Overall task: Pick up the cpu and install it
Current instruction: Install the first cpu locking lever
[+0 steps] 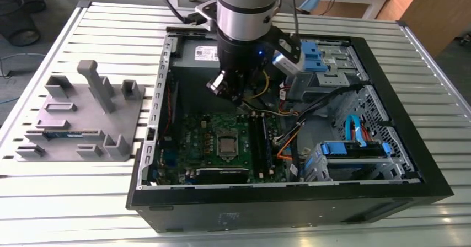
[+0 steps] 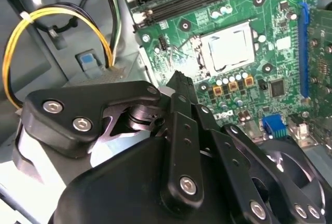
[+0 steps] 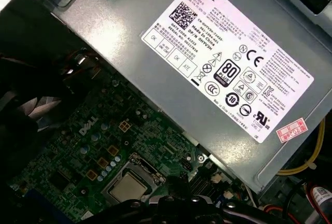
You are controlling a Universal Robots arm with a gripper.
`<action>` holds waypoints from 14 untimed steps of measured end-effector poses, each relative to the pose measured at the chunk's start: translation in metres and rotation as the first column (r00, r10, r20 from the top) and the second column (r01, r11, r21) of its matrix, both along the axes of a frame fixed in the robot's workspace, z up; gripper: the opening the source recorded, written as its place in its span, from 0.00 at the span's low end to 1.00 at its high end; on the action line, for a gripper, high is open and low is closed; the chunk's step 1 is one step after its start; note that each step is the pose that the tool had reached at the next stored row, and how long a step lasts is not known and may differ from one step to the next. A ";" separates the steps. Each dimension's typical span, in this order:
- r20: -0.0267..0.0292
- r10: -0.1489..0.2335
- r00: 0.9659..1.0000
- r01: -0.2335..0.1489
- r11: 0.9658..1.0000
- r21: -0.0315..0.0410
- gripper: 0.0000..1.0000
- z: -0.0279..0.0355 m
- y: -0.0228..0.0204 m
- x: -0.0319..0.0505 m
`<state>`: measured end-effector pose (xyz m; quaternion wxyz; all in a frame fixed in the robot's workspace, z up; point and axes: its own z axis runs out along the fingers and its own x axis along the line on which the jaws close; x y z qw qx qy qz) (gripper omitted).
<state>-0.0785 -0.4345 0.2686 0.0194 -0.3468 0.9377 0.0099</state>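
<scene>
Cpu point(image 2: 229, 48) silvery-white, square, seated in socket.

Silvery metal cpu point(image 3: 128, 186) (smooth), matt black end effector point(image 2: 179, 86)

The arm point(image 1: 246, 15) comes down steeply from the far edge of the table into the open case, its silver forearm upright and the black wrist below it. The gripper point(image 1: 237, 101) hangs over the motherboard near the case's far wall. In the second wrist view its black linkage runs to fingers point(image 2: 180, 86) drawn together, nothing between them.
</scene>
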 end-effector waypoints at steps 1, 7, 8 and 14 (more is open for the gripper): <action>0.000 0.000 1.000 0.000 1.000 0.001 0.11 -0.0005 0.0003 0.0019; 0.000 0.000 1.000 0.000 1.000 0.012 0.11 -0.0041 0.0006 0.0151; 0.000 0.000 1.000 0.000 1.000 0.013 0.11 -0.0049 0.0006 0.0159; 0.000 0.000 1.000 0.000 1.000 0.017 0.11 -0.0110 0.0007 0.0174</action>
